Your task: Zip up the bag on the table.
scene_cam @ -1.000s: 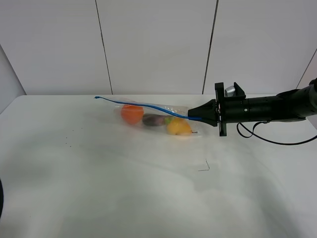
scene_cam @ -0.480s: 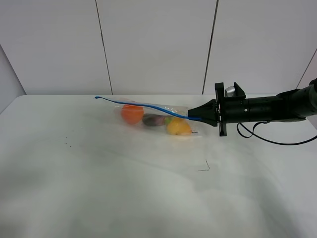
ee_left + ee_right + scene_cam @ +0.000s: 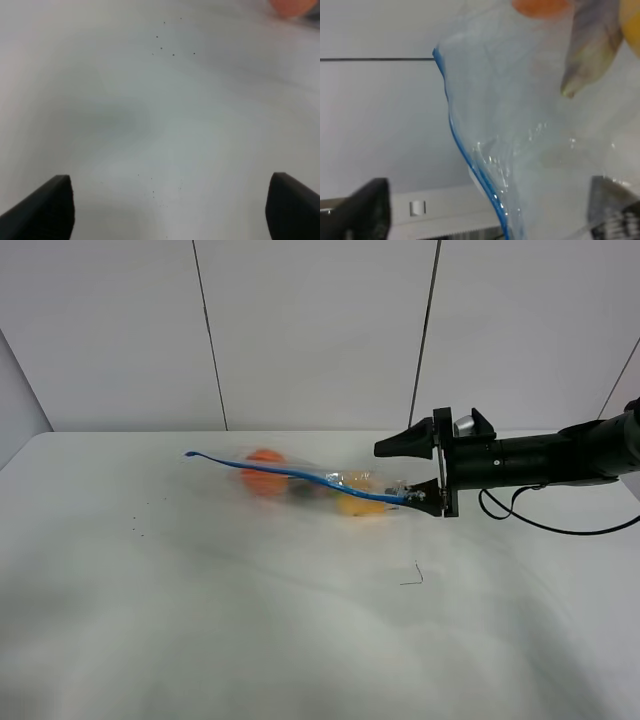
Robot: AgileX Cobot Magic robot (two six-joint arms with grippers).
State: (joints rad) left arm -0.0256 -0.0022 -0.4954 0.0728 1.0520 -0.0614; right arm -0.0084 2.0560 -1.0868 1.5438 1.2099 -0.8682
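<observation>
The right gripper (image 3: 412, 468) has sprung apart since a second ago: its two black fingers, then pinched together on the end of the blue zipper strip (image 3: 300, 477), now stand wide, one raised toward 11 o'clock of the wrist, the other low at 8 o'clock. The strip's end lies just at the lower finger (image 3: 428, 496); whether they touch cannot be told. The arm reaches in level from 3 o'clock of the exterior high view, its dark forearm horizontal above the table (image 3: 300, 620), a cable looping below it.

The bag (image 3: 320, 483) has sagged and is blurred (it was crisp before); it stretches away from the gripper toward 9 o'clock, the strip running to a free tip at its far end. Orange (image 3: 263, 480) and yellow (image 3: 360, 502) produce show through the plastic.

In the right wrist view the clear plastic (image 3: 530, 125) hangs between the parted finger tips.

The left gripper (image 3: 170, 207) also stands apart over bare table, well away from the bag, with nothing between its fingers.
</observation>
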